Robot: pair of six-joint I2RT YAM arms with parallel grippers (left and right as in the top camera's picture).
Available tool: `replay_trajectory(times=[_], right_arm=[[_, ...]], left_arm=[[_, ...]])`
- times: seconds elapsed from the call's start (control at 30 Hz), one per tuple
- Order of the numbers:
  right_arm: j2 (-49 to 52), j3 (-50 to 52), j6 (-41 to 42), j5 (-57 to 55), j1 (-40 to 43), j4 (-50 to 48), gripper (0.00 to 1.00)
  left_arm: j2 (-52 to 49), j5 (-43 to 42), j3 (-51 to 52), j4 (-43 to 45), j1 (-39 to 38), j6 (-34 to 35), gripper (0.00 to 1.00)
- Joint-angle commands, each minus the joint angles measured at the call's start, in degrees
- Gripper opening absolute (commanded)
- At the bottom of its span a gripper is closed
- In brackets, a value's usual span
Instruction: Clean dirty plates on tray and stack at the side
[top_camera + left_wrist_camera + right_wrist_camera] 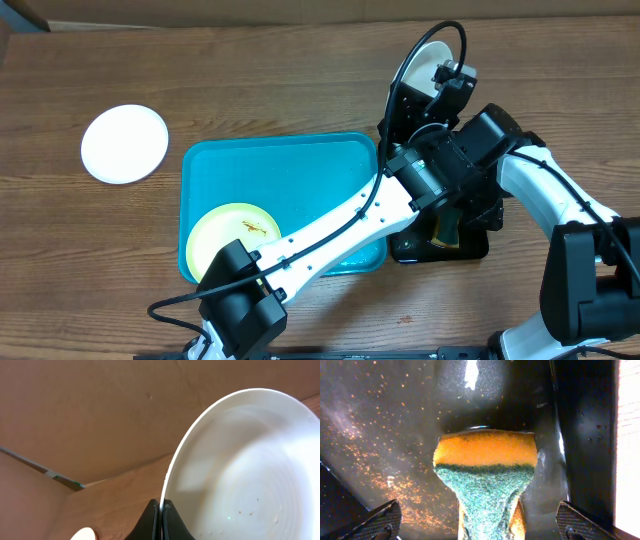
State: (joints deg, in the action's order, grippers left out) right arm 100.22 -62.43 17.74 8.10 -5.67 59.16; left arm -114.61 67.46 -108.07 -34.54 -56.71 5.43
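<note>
White and tilted, a round shallow plate (240, 470) is hanging in the air past the far right corner of the large turquoise rectangular plastic tray (300, 150). The left gripper (161, 510) is pinching its rim with fingers pressed together. A pale yellow round plate (232, 232) bearing a small brown smear is lying in that tray's near left corner. A second white plate (124, 144) is sitting on the wooden table (300, 80), well to the tray's left. The right gripper (477, 517) is hovering, fingers spread wide, over a yellow-and-green sponge (485, 470) lying in the narrow glossy black tray (380, 435).
</note>
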Motion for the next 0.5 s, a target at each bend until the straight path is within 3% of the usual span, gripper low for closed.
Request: replay_trajectory(times=[0.0,0.13,0.27,0.47], right_arm=[[-1.9,0.4,-0.2,-0.6,0.3,-0.4,1.0],[-1.9,0.4,-0.2,-0.6,0.3,-0.9,1.0],[-1.9,0.4,-0.2,-0.5,0.3,-2.2,1.0],[-1.9,-0.5,-0.3,-0.5,0.3,-1.7,1.0]], left_arm=[[2.8,-0.2,-1.6,0.9,-0.4,-2.6,0.04],[2.8,-1.3,-1.6,0.9,0.2,-3.8,0.04],[2.9,-8.9,-1.6,-1.1,2.0,-3.3,0.04],[6.0,-23.3,-1.6,-6.6,8.7,4.0,0.04]])
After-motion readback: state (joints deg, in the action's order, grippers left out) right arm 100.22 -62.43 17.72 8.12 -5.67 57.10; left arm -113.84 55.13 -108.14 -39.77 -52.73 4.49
